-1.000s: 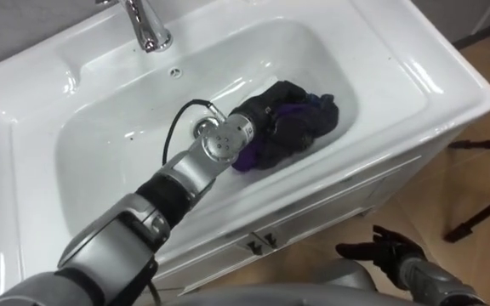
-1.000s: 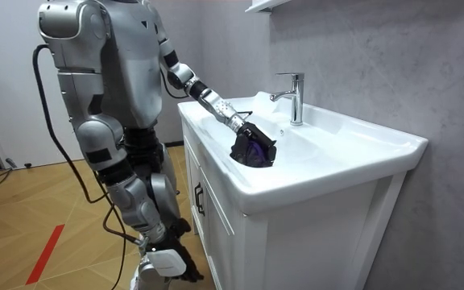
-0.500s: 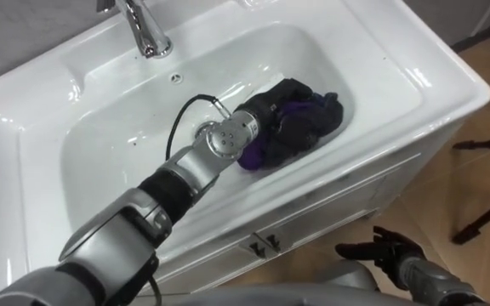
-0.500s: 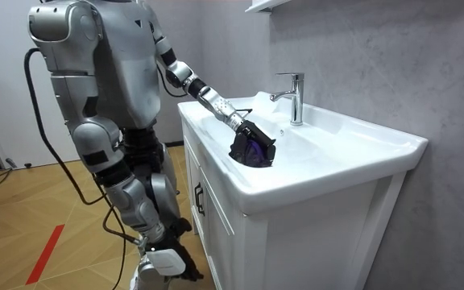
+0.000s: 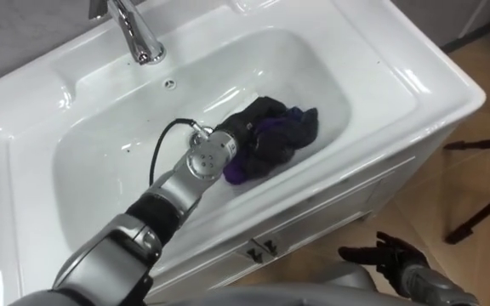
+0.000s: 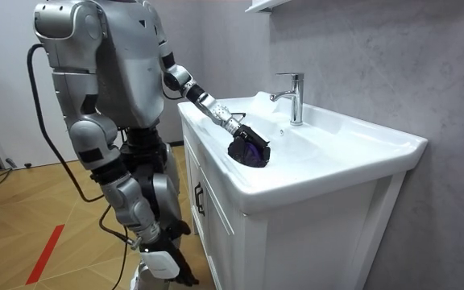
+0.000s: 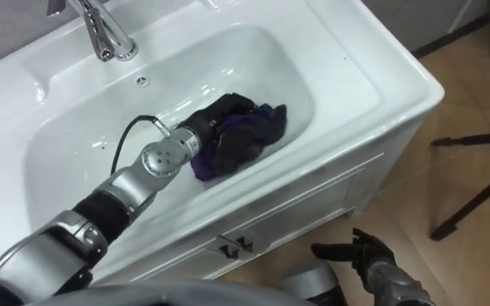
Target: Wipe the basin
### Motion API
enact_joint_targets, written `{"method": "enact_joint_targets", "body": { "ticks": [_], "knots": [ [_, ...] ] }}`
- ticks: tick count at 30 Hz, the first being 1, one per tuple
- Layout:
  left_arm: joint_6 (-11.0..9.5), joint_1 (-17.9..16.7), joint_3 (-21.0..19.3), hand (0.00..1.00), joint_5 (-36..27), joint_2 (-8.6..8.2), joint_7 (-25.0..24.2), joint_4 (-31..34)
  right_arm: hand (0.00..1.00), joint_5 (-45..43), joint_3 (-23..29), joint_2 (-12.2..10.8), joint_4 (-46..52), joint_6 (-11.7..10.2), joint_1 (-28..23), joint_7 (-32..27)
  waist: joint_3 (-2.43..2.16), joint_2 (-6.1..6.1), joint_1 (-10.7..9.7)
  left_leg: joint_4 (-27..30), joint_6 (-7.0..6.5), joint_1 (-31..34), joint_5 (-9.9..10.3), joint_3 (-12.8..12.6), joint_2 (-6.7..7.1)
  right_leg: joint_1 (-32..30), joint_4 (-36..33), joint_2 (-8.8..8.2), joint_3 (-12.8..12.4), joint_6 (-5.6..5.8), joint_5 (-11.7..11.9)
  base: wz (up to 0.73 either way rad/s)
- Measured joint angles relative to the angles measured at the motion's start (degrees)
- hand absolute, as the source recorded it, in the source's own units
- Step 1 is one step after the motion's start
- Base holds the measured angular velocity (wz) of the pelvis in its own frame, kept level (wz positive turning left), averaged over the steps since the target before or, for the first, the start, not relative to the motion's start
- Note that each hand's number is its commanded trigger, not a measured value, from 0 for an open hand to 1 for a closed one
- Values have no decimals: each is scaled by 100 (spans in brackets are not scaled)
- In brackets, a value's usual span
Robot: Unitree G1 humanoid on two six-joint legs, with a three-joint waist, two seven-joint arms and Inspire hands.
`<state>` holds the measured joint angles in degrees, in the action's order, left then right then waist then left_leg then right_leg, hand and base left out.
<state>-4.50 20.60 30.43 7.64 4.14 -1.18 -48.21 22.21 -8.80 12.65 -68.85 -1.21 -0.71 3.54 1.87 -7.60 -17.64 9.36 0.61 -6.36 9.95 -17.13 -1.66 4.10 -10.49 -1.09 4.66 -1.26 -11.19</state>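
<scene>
— Start at the left. What sits around the bowl?

— A chrome faucet (image 5: 139, 38) at eleven o'clock of the white basin (image 5: 381, 93), and a small overflow hole (image 5: 169, 83) just below it. The robot's left arm comes in from seven o'clock and lies across the bowl's middle, covering the floor of the bowl there.

— And the left hand (image 5: 238, 134)?

— It is pushed into a dark and purple cloth (image 5: 292, 127), which lies bunched inside the bowl toward three o'clock, against the near wall. Hand and cloth are both dark and run together, so I cannot tell whether it grips the cloth or merely presses it.

— Further right?

— Two small handles (image 5: 260, 248) on the cabinet front at six o'clock. At five o'clock the right hand (image 5: 391, 253) hangs below the basin's edge, fingers spread loosely, holding nothing. Black stand legs (image 5: 483, 217) rest on the wooden floor at three to four o'clock.

— What does the room view add?

— The robot stands upright at the white cabinet (image 6: 216, 209), on the room view's left, its left arm stretched down into the bowl. There is a shelf (image 6: 264, 5) at twelve o'clock and a red floor line (image 6: 45, 251) at eight o'clock.
</scene>
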Motion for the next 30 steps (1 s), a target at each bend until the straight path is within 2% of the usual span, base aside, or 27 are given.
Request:
{"method": "enact_joint_targets", "body": {
  "ticks": [3, 8, 10, 14, 16, 18, 19, 20, 22, 23, 25, 26, 28, 30],
  "knots": [
    [-36, -27, -123, 100, 41, -5, 77, -171, 0, 17, 27, -31, 4, 2, -44, -101, -1, 48, 68, 0, 0, -3, 0, 5, -2, 4, -3, 2, -12, -1, -1, 0],
    [-205, -171, -349, 100, 516, 25, 254, -366, 0, 252, 269, -112, -32, 4, -155, -147, -43, 99, 89, 0, 0, -31, 0, 8, -13, 0, -14, 18, -62, -2, -2, -3],
    [-208, -242, -516, 100, 840, 46, 353, -359, 0, 596, 476, -135, -62, 9, -299, -122, -76, 106, 84, -1, 0, -47, 0, 7, -17, 12, -25, 26, -82, -8, 2, -2],
    [-200, -463, -900, 100, 1450, 91, 420, -380, 0, 1277, 973, -128, -235, 95, -580, -7, -97, 131, 74, -7, 1, -172, 0, 6, -17, 123, -19, 34, -141, -14, 0, -7],
    [-155, -520, -1185, 100, 2095, 120, 455, -352, 0, 1323, 1497, -115, -471, 154, -708, 46, -98, 133, 47, -8, 1, -190, 0, 6, -16, 128, -22, 33, -147, -15, -6, 0],
    [-112, -557, -1329, 100, 2565, 163, 494, -355, 0, 1278, 1772, -46, -717, 212, -745, 48, -101, 137, 49, -14, 1, -224, 0, 11, -14, 143, -29, 36, -173, -14, -11, -4],
    [-24, -616, -1425, 100, 2856, 175, 532, -368, 0, 1174, 1892, 11, -794, 275, -844, 46, -110, 147, 49, -15, 1, -245, 0, 15, -13, 168, -32, 36, -172, -12, -14, 0],
    [15, -653, -1479, 100, 2935, 180, 552, -376, 0, 1084, 1946, 25, -805, 298, -870, 46, -114, 156, 46, -15, 1, -256, 0, 18, -14, 185, -35, 36, -167, -13, -16, 0],
    [93, -784, -1779, 100, 3149, 197, 700, -444, 0, 613, 2224, 53, -1002, 428, -1000, 53, -165, 239, 33, -24, 1, -367, 0, 42, -22, 258, -69, 48, -184, -28, -44, 0],
    [96, -808, -1837, 100, 3158, 216, 734, -492, 0, 532, 2256, 60, -1044, 484, -1025, 53, -176, 260, 46, -25, 1, -390, 0, 43, -24, 272, -82, 48, -185, -32, -54, -6],
    [170, -839, -2020, 100, 3410, 389, 812, -645, 0, 165, 2387, 64, -1122, 694, -1076, 39, -211, 333, 53, -23, 15, -429, 9, 26, -46, 280, -151, 48, -230, -44, -107, -6],
    [209, -837, -2084, 100, 3497, 427, 842, -690, 0, 75, 2410, 66, -1124, 738, -1077, 38, -214, 338, 53, -21, 29, -432, 17, 25, -61, 281, -149, 59, -231, -50, -103, -4],
    [426, -862, -2300, 100, 3736, 546, 968, -787, 0, -139, 2427, 70, -1149, 853, -1072, 38, -219, 345, 74, -19, 35, -459, 22, 27, -90, 285, -128, 120, -238, -63, -58, -3],
    [480, -970, -2476, 100, 3817, 628, 1075, -784, 0, -248, 2428, 70, -1153, 938, -1062, 40, -218, 342, 121, -18, 35, -475, 22, 8, -108, 286, -132, 131, -279, -75, -37, -9]
  ]
}}
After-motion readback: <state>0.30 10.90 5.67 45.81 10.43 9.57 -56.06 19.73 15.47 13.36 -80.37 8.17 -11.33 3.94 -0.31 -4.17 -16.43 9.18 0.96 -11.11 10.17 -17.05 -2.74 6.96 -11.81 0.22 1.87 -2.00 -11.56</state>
